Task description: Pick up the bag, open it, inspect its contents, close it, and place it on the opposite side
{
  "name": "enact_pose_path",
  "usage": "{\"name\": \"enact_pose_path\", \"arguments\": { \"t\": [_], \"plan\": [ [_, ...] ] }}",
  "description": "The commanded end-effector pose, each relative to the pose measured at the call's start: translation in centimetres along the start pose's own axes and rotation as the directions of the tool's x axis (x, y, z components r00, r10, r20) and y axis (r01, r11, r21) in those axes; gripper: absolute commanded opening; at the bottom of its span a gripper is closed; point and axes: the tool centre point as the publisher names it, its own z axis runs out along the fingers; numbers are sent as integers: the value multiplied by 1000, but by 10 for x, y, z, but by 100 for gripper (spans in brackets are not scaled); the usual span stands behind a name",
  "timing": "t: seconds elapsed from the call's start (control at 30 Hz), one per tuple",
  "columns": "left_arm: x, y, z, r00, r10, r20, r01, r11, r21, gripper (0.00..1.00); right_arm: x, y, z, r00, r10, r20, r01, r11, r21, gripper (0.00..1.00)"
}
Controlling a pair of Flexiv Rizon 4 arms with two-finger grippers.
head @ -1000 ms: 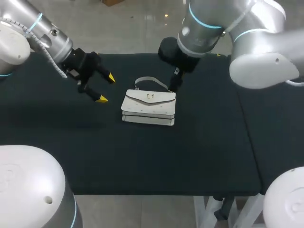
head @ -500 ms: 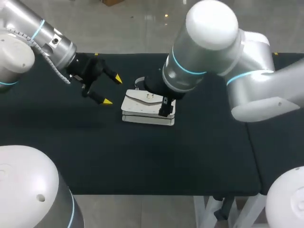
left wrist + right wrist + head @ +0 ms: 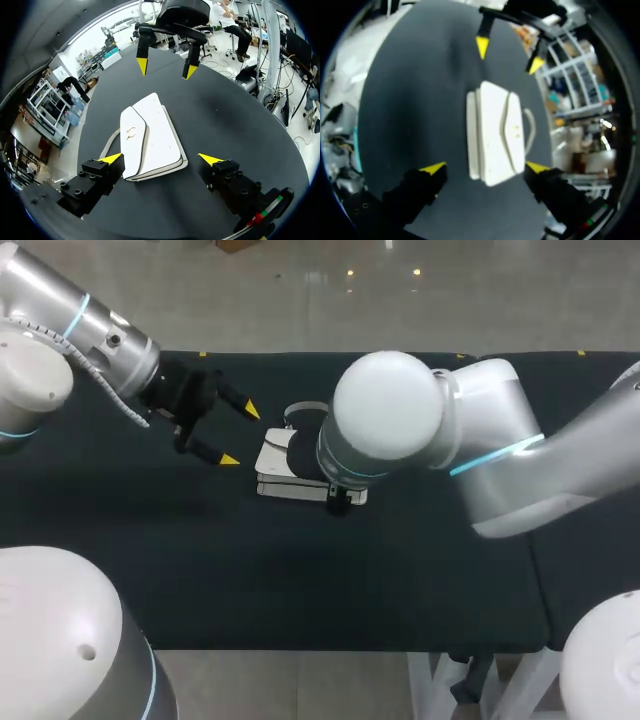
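Right gripper [image 3: 485, 167], fingers spread and empty, is hovering over the closed white leather flap handbag [image 3: 495, 132] lying mid-table on the black tabletop [image 3: 420, 580], so you are likely watching the pick-up step, now calling for lowering and clamping, while the left gripper [image 3: 160, 159] is hanging open beside it.

The right arm [image 3: 390, 430] has swung in from the far side of the white handbag [image 3: 272, 455]. A second ago its wrist hung behind the bag's handle. It then crossed over the flap, and its bulk now hides most of the bag from the head camera. The right gripper [image 3: 485, 167] has ended up above the bag, with its fingers spread wide and the bag lying below and ahead of them. The left gripper [image 3: 240, 435] has crept a little nearer, so the bag's end is now just ahead of its parted tips.
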Motion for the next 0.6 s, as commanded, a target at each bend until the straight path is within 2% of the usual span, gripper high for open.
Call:
{"name": "enact_pose_path", "arguments": {
  "t": [0.03, 0.13, 0.3, 0.47, 0.5, 0.57, 0.6],
  "plan": [
    [2, 1, 7, 998, 48, 29, -47, 999, -10, 100, 4, 11, 4, 999, -28, 30, 27, 999, 27, 100],
    [2, 2, 11, 995, 93, 45, -93, 996, 10, 100, 9, 11, 18, 996, -34, 77, 36, 999, -20, 100],
    [0, 0, 13, 987, 148, 62, -150, 988, 24, 100, 13, -1, 41, 996, -18, 91, 20, 1000, -20, 100],
    [-1, -3, 13, 982, 181, 62, -182, 983, 20, 100, 8, -13, 49, 993, 8, 119, -3, 999, -38, 100],
    [-2, -4, 14, 981, 183, 62, -184, 983, 18, 100, 6, -15, 50, 992, 8, 124, -4, 999, -37, 97],
    [-3, -5, 15, 980, 191, 62, -193, 981, 19, 100, 4, -17, 52, 991, 7, 131, -1, 999, -39, 81],
    [-3, -6, 16, 979, 193, 59, -195, 981, 17, 100, 2, -18, 53, 991, 5, 131, -1, 1000, -31, 66]
  ]
}}
